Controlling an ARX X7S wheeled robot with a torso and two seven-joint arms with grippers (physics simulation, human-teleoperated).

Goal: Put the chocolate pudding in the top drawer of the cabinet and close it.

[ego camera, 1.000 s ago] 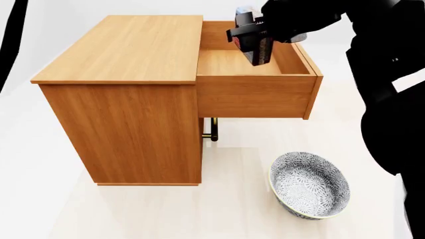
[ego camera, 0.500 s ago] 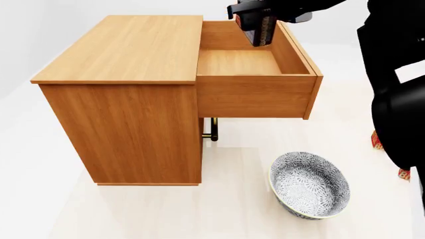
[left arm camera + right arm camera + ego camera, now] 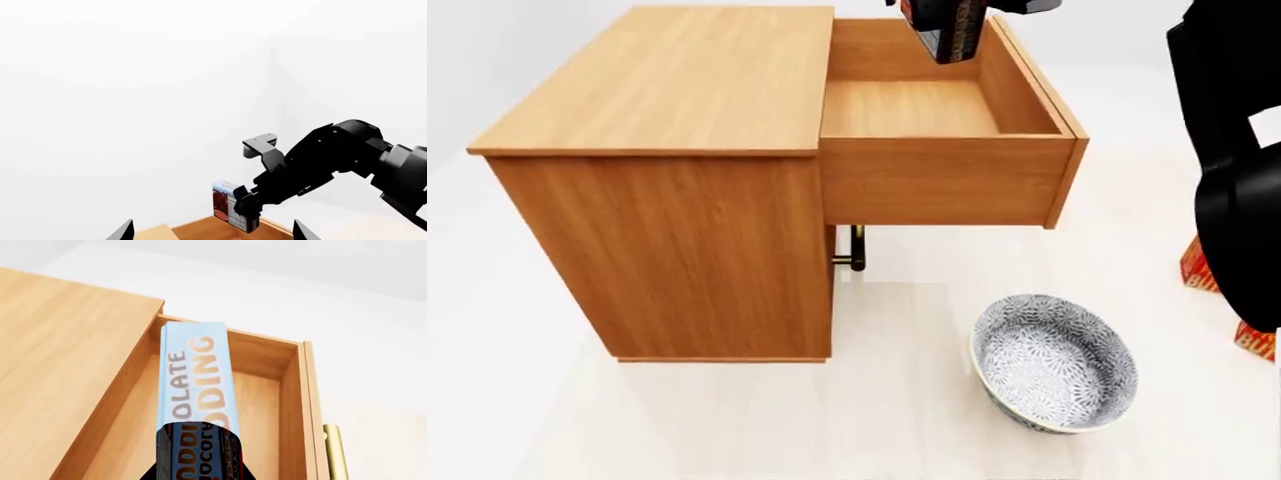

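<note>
You had the small chocolate pudding box with its light-blue printed face [image 3: 193, 390] clamped between the black fingers [image 3: 250, 202] of your right gripper [image 3: 950, 22]. It hung above the far end of the pulled-out light-brown wooden top drawer [image 3: 941, 180], clear of the drawer floor. In the left wrist view the box [image 3: 230, 206] stood nearly upright, long axis close to vertical and leaning a little, with the fingers gripping it around the middle. In the right wrist view the long blue edge ran away from the camera toward the drawer's back wall, the lettering reading along that length.

The drawer stuck out from the boxy honey-brown wood-grain cabinet [image 3: 667, 190], and its brass bar handle [image 3: 335, 452] showed beside the front panel. Below it, part of the lower drawer's brass handle [image 3: 856, 248] peeked out. A grey-patterned round bowl [image 3: 1052, 362] sat on the pale floor near the cabinet, and red-orange boxes [image 3: 1198, 262] lay at the right, partly hidden by your arm.

Compared with a second ago, the box stood higher in the head view, now at its top edge, and the black shape at the far left had gone.

Only the tips of your left gripper's fingers [image 3: 124, 231] showed, set well apart, holding nothing
</note>
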